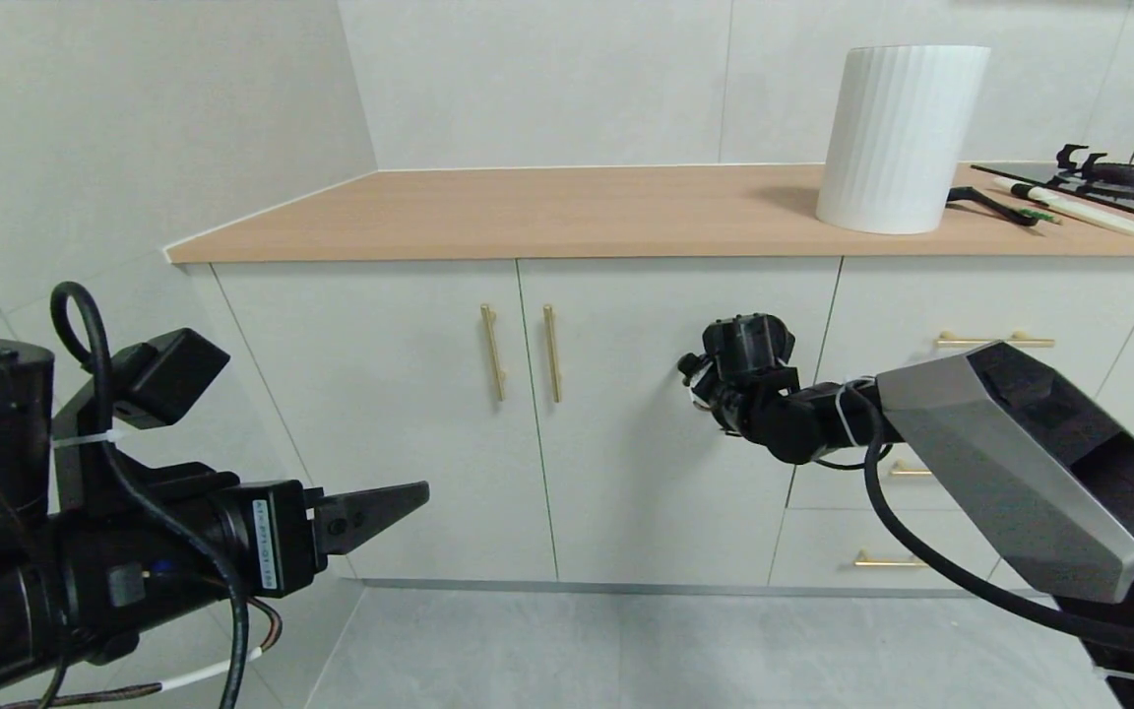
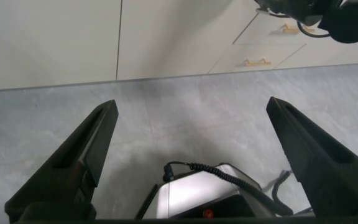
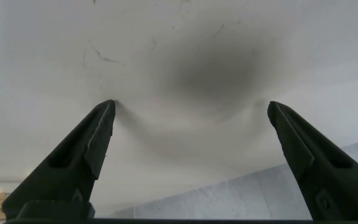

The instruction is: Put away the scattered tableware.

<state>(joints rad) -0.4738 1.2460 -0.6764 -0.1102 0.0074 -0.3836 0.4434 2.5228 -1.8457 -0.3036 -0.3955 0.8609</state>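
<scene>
Spread pincer [image 2: 191, 104] over grey floor [image 2: 36, 121]

The head camera faces the surface [image 1: 567, 212] and cabinet doors [image 1: 626, 414] from a little way back, looking slightly down. The left wrist camera looks down at the floor [image 2: 185, 118] and shares the right-hand drawers [image 2: 257, 61] with it. The right wrist camera sits very near those doors, facing them.

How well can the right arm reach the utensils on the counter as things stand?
Probably not yet: the right end effector points at a cabinet door below the countertop, and the utensils lie beside the white container.
</scene>
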